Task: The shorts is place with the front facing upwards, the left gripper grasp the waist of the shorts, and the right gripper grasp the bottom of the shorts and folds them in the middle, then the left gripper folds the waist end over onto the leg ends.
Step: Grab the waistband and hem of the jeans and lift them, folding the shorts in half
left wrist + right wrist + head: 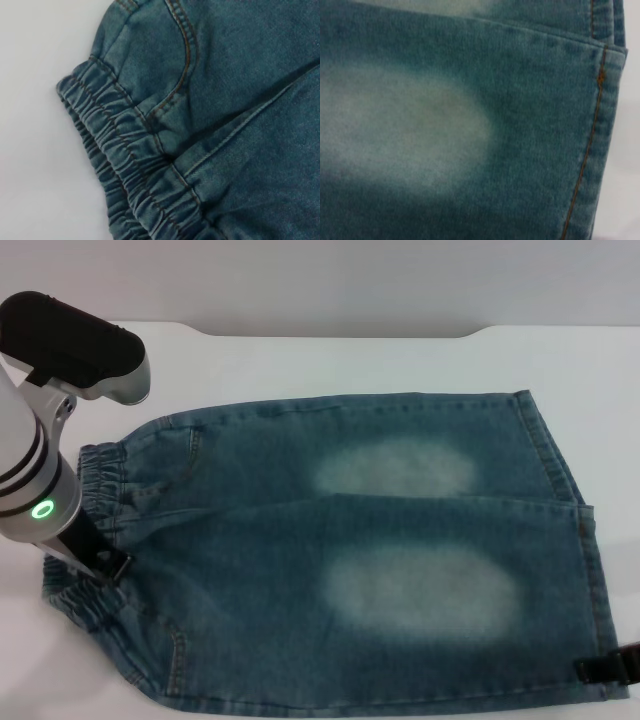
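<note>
shorts (330,550) flat, long axis left-right | waist (85,540) left, hems (585,570) right | left end effector (105,565) on waist, opening unclear

The denim shorts (330,550) lie flat and spread out on the white table (330,360), front up, with pale faded patches on both legs. The ruffled elastic waist of the shorts (90,530) faces the table's left edge; the straight stitched bottom of the shorts (575,530) faces its right edge.

bright even light, soft shadows, slight blur
</note>
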Controlling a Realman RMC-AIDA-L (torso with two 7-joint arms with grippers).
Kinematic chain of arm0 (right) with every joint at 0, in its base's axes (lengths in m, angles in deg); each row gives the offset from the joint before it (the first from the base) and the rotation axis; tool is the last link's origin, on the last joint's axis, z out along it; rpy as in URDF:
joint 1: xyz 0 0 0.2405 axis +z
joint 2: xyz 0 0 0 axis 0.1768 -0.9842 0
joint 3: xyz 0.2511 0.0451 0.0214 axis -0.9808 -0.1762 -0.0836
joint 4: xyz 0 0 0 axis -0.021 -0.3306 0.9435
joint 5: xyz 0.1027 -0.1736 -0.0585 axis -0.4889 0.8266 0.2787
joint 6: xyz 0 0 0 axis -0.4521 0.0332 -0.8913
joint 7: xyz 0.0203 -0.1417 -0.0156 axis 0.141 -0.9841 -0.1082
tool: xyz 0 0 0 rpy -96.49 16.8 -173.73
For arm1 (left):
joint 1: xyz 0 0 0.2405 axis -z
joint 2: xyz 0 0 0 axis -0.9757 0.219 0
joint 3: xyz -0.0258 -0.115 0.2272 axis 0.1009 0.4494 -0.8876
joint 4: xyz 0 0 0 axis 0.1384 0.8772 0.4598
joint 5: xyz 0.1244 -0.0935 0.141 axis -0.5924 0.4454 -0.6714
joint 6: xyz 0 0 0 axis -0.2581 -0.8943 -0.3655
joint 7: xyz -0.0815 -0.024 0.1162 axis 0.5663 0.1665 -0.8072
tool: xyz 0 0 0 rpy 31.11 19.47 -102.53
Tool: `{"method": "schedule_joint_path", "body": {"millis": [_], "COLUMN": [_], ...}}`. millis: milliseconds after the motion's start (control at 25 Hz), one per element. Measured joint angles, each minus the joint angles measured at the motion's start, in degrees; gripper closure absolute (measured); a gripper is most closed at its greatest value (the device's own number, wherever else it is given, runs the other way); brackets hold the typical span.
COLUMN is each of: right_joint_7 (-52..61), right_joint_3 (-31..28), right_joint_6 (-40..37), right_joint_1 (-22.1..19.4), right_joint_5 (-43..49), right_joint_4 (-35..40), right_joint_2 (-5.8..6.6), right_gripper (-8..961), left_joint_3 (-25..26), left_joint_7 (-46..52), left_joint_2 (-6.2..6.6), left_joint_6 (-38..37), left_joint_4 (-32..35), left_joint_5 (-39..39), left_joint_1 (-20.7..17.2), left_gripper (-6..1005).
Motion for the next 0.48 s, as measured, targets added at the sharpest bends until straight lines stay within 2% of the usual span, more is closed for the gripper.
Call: {"method": "schedule_joint_path", "body": {"millis": [480], "right_joint_7": [0.0], "right_joint_3": [1.7], "right_joint_6": [-2.1], "right_joint_1": [0.0], "right_joint_5": [0.0], "right_joint_4": [2.6], "right_joint_2": [-0.01], "right_gripper": [262], "left_joint_3": [-0.2], "left_joint_7": [0.0], "left_joint_2": [-0.05], "left_joint_6": [-0.1], "left_joint_4": [0.0], "left_joint_5": [0.0], "left_joint_1": [0.0], "left_gripper": [969]}}
